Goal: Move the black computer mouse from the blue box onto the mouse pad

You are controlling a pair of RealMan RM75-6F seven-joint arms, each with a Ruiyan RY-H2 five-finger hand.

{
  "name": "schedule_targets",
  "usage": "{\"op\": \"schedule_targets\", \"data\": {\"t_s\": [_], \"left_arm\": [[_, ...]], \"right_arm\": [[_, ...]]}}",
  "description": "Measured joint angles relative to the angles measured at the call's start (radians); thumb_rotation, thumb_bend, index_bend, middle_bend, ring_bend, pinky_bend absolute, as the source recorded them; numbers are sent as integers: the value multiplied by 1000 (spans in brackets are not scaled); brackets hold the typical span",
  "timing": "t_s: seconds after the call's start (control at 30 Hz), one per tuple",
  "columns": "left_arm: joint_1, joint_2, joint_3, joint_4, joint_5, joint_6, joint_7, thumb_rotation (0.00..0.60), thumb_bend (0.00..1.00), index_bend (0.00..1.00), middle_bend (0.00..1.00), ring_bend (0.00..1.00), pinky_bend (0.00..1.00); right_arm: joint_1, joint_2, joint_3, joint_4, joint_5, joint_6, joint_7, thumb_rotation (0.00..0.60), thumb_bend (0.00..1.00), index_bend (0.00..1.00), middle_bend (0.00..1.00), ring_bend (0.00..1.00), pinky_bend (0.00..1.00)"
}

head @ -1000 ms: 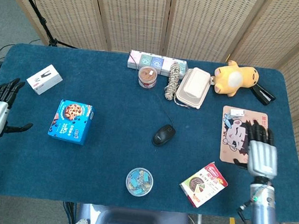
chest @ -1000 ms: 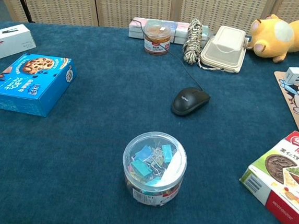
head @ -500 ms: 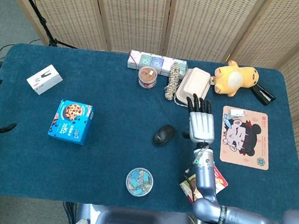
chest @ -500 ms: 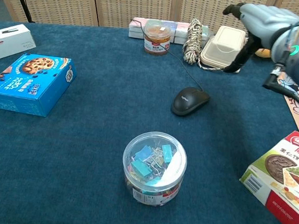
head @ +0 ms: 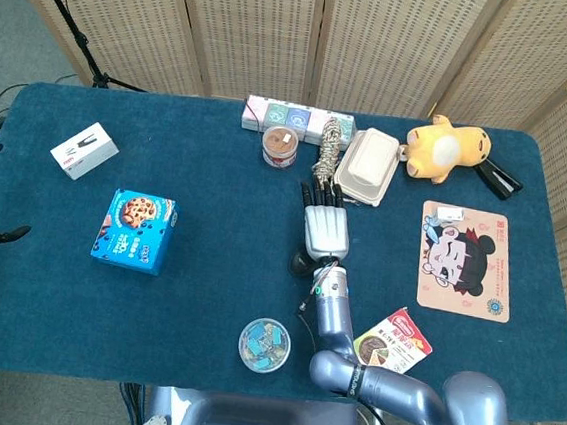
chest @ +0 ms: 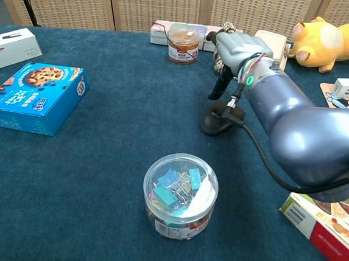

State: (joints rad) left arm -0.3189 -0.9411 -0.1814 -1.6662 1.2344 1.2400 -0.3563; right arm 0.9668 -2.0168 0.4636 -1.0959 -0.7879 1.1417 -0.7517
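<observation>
Right hand [head: 326,229] has been shifted leftward from beside the mouse pad [head: 464,260] to above the black computer mouse [chest: 215,123] | fingers extended and apart, nothing held | contact with mouse cannot be told | mouse lies on blue cloth mid-table, smooth, rounded, corded, well apart from pad.

A matt, napped blue cloth is seen over the tabletop [head: 205,295], glossy printed cardboard on the blue box [head: 135,230], clear smooth plastic on the near tub [chest: 180,196], and satin grey metal on the right robot hand [head: 325,227].
</observation>
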Motion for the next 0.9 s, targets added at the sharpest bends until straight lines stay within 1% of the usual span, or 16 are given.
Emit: {"op": "schedule_targets", "data": {"t_s": [0.23, 0.53, 0.63, 0.73, 0.9], "left_arm": [[1, 5, -11, 10, -18, -22, -14, 600, 25, 0, 0, 0, 0], [5, 11, -20, 14, -16, -37, -35, 600, 25, 0, 0, 0, 0], [6, 11, -23, 15, -16, -41, -38, 600, 25, 0, 0, 0, 0], [7, 12, -24, 15, -14, -44, -38, 600, 26, 0, 0, 0, 0], [8, 10, -24, 7, -9, -45, -28, 600, 25, 0, 0, 0, 0]], "right_arm": [[86, -93, 29, 157, -1, -65, 44, 600, 0, 0, 0, 0, 0], [147, -185, 46, 313, 13, -117, 45, 600, 0, 0, 0, 0, 0], [142, -192, 42, 313, 16, -105, 26, 600, 0, 0, 0, 0, 0], [118, -186, 29, 280, 16, -78, 2, 600, 0, 0, 0, 0, 0], [41, -149, -10, 162, 15, -9, -43, 600, 0, 0, 0, 0, 0]]}}
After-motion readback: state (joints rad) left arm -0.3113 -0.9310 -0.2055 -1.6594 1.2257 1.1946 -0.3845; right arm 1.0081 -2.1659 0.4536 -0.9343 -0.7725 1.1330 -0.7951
